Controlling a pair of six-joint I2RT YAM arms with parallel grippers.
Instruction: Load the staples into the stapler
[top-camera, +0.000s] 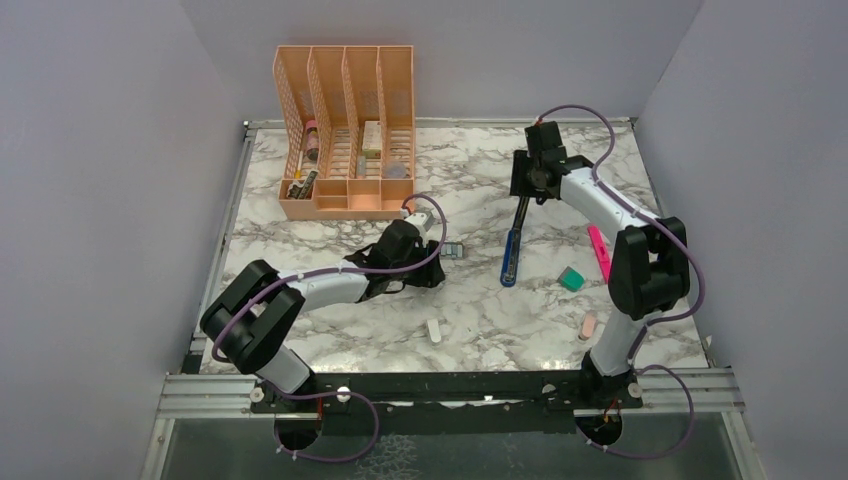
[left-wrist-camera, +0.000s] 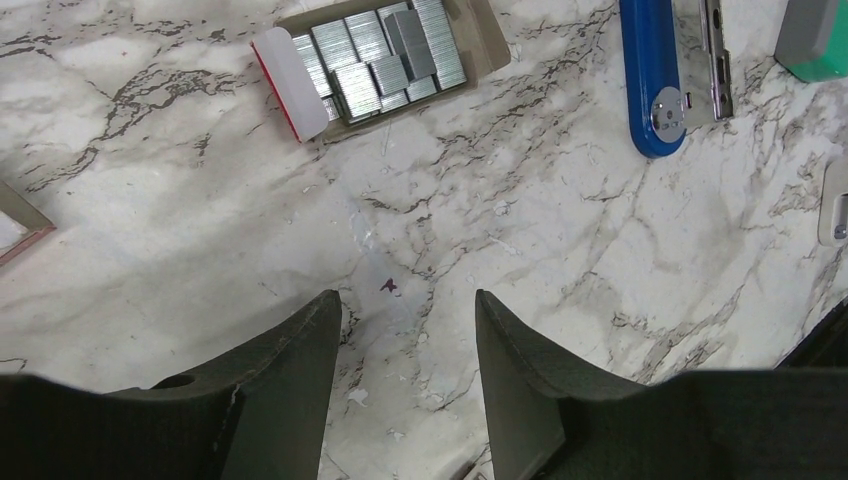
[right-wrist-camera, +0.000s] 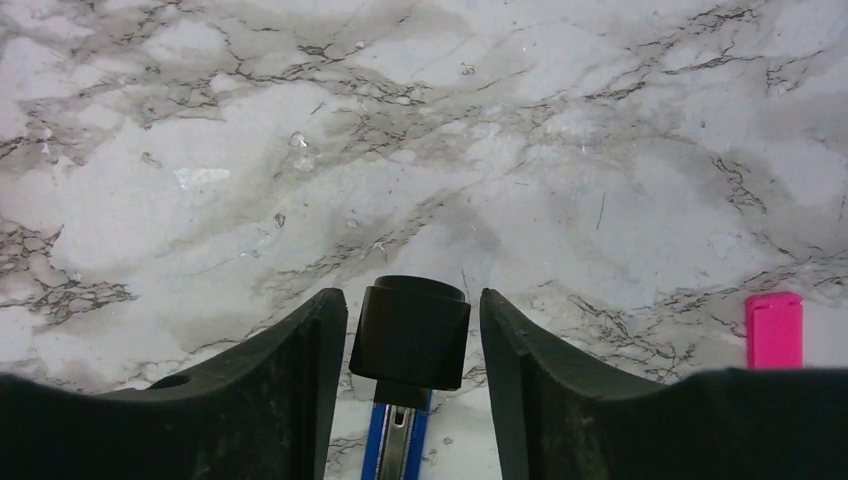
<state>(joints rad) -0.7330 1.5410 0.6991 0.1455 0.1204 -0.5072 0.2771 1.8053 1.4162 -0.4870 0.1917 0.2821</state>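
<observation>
L gripper (left-wrist-camera: 408, 300) apart, empty; staples (left-wrist-camera: 385, 55) lie just ahead of it, box open, silver strips showing. It's the nearer one. Stapler (top-camera: 511, 260) to box's R, long axis near-far, blue base w/ black far end. R gripper (right-wrist-camera: 412, 300) straddles that end, jaws apart, not clamped.

No writing can be read in any view. The staples box (left-wrist-camera: 480, 38) flap looks blank. Labels in the organizer (top-camera: 345, 205) are too small to read.
</observation>
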